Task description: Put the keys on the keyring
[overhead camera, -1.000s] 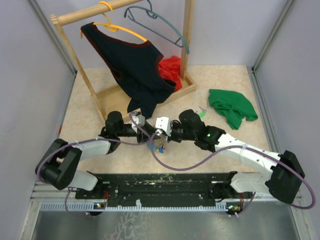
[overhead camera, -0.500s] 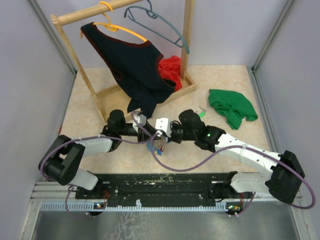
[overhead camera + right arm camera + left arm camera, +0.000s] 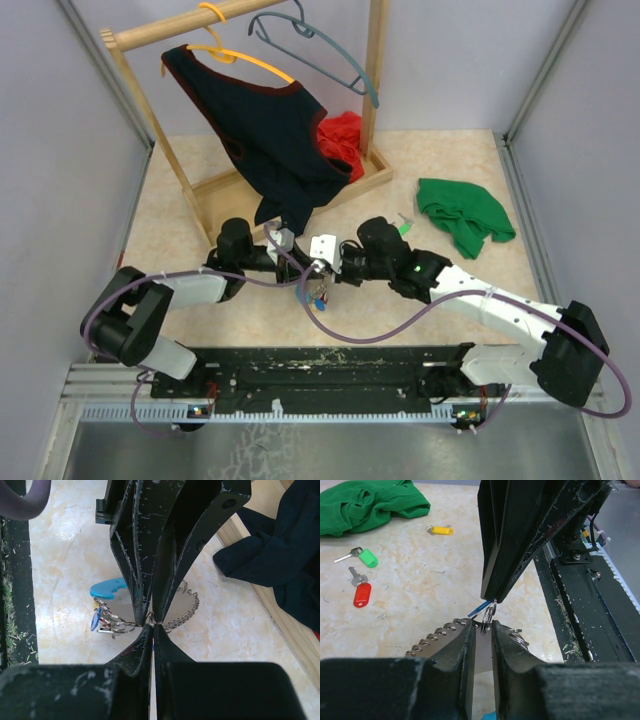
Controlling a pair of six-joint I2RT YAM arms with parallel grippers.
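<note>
Pinches a small silver metal split ring (image 3: 488, 616) with the right gripper (image 3: 493, 599), black fingers pressed together at their very tips. Holds that split ring upright and edge-on, well above the beige marbled table (image 3: 420, 595). Faces it tip to tip with the left gripper (image 3: 482, 631), jaws narrowed to a slim gap. Takes the lower arc of the split ring into that gap; cannot tell whether the pads press on it.

Has the keyring (image 3: 107, 588), a bright light-blue curved plastic band joined to a grey coiled wire loop (image 3: 437, 634), right beside the split ring, below the meeting fingertips; cannot tell whether it hangs or rests on the table. Shows, in the right wrist view, a small blue-capped key (image 3: 95, 622) and more thin silver rings (image 3: 117, 626) bunched just below the band.

Counts three more keys lying loose on the table, well apart from the grippers: a green-capped key (image 3: 365, 557) and a red-capped key (image 3: 361, 592) near each other, and a yellow-capped key (image 3: 440, 529) by the edge of a crumpled green cloth (image 3: 365, 502).

Works near the base of a wooden clothes rack (image 3: 370, 100) hung with a dark navy garment (image 3: 270, 130), a red cloth (image 3: 345, 135) heaped on that base.
</note>
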